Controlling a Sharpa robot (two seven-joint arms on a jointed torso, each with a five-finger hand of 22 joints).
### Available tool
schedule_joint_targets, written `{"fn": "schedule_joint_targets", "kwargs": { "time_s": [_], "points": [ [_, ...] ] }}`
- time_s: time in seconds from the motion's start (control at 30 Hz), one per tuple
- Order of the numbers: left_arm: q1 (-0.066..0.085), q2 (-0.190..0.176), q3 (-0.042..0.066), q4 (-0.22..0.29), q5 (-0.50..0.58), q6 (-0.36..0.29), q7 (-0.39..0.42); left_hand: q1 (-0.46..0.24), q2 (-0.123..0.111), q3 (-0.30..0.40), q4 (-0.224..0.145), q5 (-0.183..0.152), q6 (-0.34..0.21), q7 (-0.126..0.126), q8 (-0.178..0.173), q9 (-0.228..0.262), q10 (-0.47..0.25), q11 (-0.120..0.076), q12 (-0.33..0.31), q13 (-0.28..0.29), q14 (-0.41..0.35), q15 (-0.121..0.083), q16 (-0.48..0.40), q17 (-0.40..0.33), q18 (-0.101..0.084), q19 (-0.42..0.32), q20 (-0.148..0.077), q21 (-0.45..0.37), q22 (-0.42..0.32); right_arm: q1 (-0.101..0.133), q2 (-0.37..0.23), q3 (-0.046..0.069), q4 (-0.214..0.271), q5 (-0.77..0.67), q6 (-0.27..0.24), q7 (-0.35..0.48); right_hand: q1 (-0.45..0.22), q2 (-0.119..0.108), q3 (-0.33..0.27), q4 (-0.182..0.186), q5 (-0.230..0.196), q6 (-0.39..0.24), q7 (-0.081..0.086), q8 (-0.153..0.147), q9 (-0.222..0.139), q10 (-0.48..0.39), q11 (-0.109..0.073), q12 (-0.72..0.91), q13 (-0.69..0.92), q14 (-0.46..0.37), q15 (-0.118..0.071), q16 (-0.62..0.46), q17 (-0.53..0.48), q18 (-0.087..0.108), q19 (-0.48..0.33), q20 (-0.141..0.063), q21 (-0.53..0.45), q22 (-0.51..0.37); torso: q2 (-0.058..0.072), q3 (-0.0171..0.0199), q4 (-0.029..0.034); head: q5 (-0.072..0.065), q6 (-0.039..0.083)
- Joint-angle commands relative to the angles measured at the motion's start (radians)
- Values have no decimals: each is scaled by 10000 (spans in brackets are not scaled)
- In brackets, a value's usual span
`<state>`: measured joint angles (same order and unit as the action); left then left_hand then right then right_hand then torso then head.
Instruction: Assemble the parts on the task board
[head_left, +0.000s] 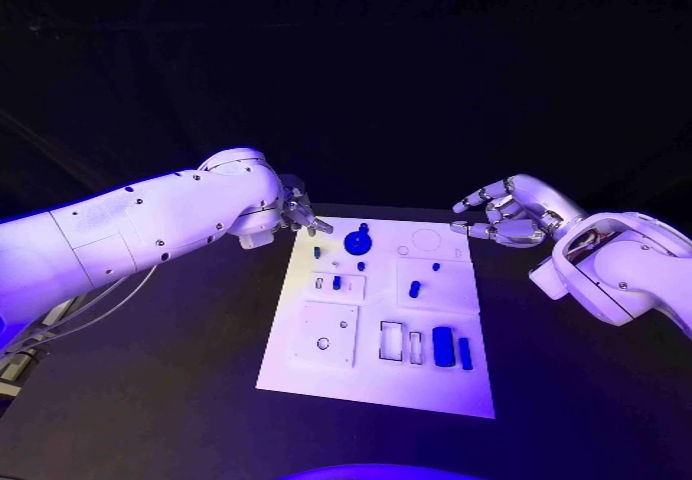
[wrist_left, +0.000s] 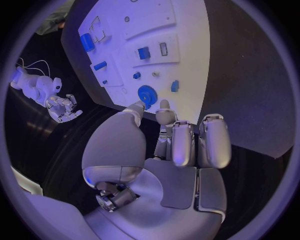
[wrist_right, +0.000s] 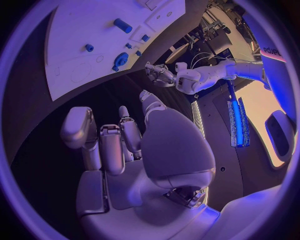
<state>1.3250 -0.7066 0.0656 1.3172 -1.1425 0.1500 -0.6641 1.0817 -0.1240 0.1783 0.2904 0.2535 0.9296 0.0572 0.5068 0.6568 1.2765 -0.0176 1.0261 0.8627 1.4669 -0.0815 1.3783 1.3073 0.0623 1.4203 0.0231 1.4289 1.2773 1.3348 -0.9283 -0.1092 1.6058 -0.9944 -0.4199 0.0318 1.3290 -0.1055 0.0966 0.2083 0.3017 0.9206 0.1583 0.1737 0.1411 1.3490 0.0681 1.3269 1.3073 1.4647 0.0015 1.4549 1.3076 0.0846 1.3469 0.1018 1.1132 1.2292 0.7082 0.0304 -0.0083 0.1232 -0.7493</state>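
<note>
Both hands are held empty above the far end of the board, apparently poised for a first pick. The left hand (head_left: 300, 215), fingers drawn nearly together, is seen just beside the board's far left corner, near the blue gear (head_left: 358, 241). The right hand (head_left: 505, 212), fingers half curled and apart, is kept off the far right corner. The white board (head_left: 361, 375) is laid mid-surface, with small blue parts (head_left: 443, 345) scattered across it.

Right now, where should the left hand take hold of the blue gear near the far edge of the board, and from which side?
Probably by the toothed rim of the blue gear, from above. It lies flat on the task board, and the left hand hovers nearly closed just beside it.
</note>
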Motion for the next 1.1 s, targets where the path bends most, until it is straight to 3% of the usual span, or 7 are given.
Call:
{"fn": "schedule_joint_targets", "kwargs": {
  "time_s": [0.03,0.13,0.27,0.37,0.53,0.67,1.1],
  "points": [
    [45,104,11,-271,259,22,111,146,-3,-75,-6,5,-48,4,-53,-36,-38,18,1,6,456,49,-53,277,2,-32,16,-36,34,-12,21,2,-15,-98,7,16,-91,11,-61,-3,43,-48,-30,51,-17,-53,26,-25,99,608,-64,-45,799,154,-35,-8,-31,-8,13,-6,-10,24,20],
    [64,172,13,-524,237,27,116,172,8,-97,-7,6,-39,7,-69,-58,-14,21,52,68,457,53,-49,282,-8,-5,19,-12,83,-18,27,1,-26,-98,10,16,-91,11,-61,-3,43,-48,-30,51,-17,-53,26,-25,99,608,-64,-45,799,154,-35,-8,-31,-8,17,-13,14,19,10],
    [76,341,5,-938,129,137,119,196,10,-125,-8,6,-26,9,-84,-79,-10,23,62,74,456,55,-52,278,-12,9,22,-2,106,-22,41,1,-30,-98,15,15,-91,11,-61,-3,43,-48,-30,51,-17,-53,26,-25,99,608,-64,-45,799,154,-35,-8,-31,-8,4,7,13,63,-9],
    [70,506,-12,-1211,84,186,127,196,10,-125,-8,6,-26,9,-84,-79,-10,23,62,74,456,55,-52,278,-12,9,22,-2,106,-26,51,1,-35,-98,18,21,-91,11,-61,-3,43,-48,-30,51,-17,-53,26,-25,99,608,-64,-45,799,154,-35,-8,-31,-8,25,-13,-2,80,-5],
    [37,857,-156,-1784,47,436,172,205,9,-233,10,1,3,19,-130,-142,-26,33,54,51,455,64,-54,277,-5,-6,31,-20,74,-32,70,1,-34,-98,21,20,-83,17,-62,-4,49,-48,-31,53,-19,-48,24,-21,101,609,-65,-43,804,153,-31,-9,-26,-3,36,-25,-36,100,-29],
    [1,1030,-211,-2059,43,535,188,171,50,-323,22,2,26,26,-167,-194,-34,41,62,51,454,71,-55,276,-4,-6,38,-24,71,-34,79,1,-33,-98,22,13,-78,20,-62,-5,51,-48,-32,54,-19,-45,24,-18,104,609,-66,-43,804,152,-28,-9,-23,0,62,-38,-58,106,-3],
    [-44,1294,-288,-2455,15,893,185,42,157,-536,22,-3,83,30,-231,-295,-54,47,59,19,453,79,-57,275,-7,4,49,-20,88,-36,111,1,-41,-98,30,5,-78,20,-62,-5,51,-48,-32,54,-19,-45,24,-18,104,609,-66,-43,804,152,-28,-9,-23,0,65,-37,-52,103,-54]
  ]
}}
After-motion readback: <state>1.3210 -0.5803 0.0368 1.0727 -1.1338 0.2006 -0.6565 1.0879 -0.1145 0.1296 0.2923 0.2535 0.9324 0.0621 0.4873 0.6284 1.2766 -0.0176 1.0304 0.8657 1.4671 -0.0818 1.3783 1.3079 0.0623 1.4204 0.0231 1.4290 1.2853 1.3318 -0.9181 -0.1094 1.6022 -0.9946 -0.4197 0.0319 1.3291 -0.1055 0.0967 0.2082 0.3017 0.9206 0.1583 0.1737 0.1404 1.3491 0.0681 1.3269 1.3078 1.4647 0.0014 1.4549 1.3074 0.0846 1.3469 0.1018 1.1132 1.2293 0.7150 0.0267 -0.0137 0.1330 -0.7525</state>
